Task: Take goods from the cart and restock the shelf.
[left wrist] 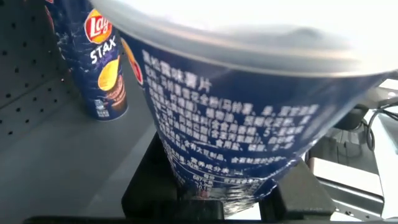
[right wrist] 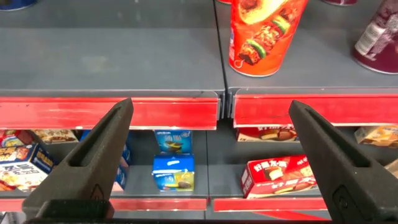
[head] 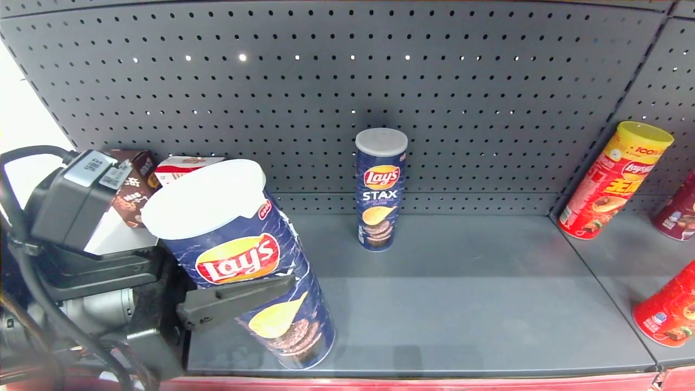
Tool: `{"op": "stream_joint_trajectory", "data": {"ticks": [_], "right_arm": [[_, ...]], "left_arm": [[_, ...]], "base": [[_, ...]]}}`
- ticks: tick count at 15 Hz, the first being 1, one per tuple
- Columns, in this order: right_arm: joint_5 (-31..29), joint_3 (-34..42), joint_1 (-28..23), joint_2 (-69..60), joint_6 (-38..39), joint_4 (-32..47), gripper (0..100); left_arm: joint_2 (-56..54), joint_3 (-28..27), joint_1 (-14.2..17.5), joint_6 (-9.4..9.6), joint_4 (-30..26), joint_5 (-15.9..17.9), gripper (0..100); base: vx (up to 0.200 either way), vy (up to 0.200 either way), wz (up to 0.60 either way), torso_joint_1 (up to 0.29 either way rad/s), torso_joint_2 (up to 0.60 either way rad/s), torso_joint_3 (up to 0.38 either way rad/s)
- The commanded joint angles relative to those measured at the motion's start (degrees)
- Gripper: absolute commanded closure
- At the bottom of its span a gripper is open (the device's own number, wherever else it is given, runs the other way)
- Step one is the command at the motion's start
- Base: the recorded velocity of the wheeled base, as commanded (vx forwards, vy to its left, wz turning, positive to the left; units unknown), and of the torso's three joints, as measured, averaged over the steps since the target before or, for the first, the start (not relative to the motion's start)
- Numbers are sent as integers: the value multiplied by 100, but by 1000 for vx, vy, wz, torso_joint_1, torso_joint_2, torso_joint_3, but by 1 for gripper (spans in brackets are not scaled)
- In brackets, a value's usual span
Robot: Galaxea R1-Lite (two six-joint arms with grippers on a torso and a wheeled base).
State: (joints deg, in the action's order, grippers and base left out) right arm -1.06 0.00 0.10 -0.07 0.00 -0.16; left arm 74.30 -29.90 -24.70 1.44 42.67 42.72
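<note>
My left gripper (head: 255, 282) is shut on a blue chips can (head: 244, 260) with a white lid. The can is tilted, lid toward the left, base low over the front left of the grey shelf (head: 461, 304). In the left wrist view the held can (left wrist: 249, 124) looms close between the fingers (left wrist: 298, 193). A second blue chips can (head: 380, 190) stands upright at the shelf's middle back, also seen as the far can (left wrist: 99, 62). My right gripper (right wrist: 211, 162) is open, nothing between its fingers, in front of the shelf's red front strip (right wrist: 168, 112).
A red can with a yellow lid (head: 613, 182) stands upright by the shelf seam at right, with a dark red can (head: 676, 214) and another red can (head: 665, 312) beyond. Brown and white boxes (head: 133, 187) sit behind my left arm. Snack boxes (right wrist: 174, 171) fill the lower shelf.
</note>
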Motion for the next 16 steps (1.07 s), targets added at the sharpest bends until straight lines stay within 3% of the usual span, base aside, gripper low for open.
{"op": "stream_joint_trajectory", "data": {"ticks": [1, 4, 7, 8, 9, 11, 14, 16], "right_arm": [[1, 0, -1, 7, 0, -2, 0], [9, 0, 8, 16, -9, 7, 0], [62, -9, 43, 60, -114, -2, 0], [185, -387, 17, 130, -255, 33, 0], [414, -1345, 122, 957, -97, 236, 0], [1099, -1740, 201, 1194, -123, 508, 0], [2778, -2522, 307, 2231, -255, 631, 0], [3059, -2681, 412, 3057, -1002, 570, 0]], "left_arm": [[-30, -16, 26, 6, 14, 0, 100], [-153, 20, 70, 23, 14, 9, 100], [-381, 485, 123, 76, 31, -35, 100], [-496, 679, 202, 67, 154, -35, 100], [-548, 749, 281, 67, 163, -26, 100], [-636, 802, 316, 23, 163, -44, 100], [-663, 881, 343, 23, 163, -35, 100], [-671, 863, 352, 14, 163, -44, 100]], "base": [[0, 0, 0, 0, 0, 0], [0, 0, 0, 0, 0, 0], [0, 0, 0, 0, 0, 0], [0, 0, 0, 0, 0, 0], [0, 0, 0, 0, 0, 0], [0, 0, 0, 0, 0, 0], [0, 0, 0, 0, 0, 0], [0, 0, 0, 0, 0, 0]]}}
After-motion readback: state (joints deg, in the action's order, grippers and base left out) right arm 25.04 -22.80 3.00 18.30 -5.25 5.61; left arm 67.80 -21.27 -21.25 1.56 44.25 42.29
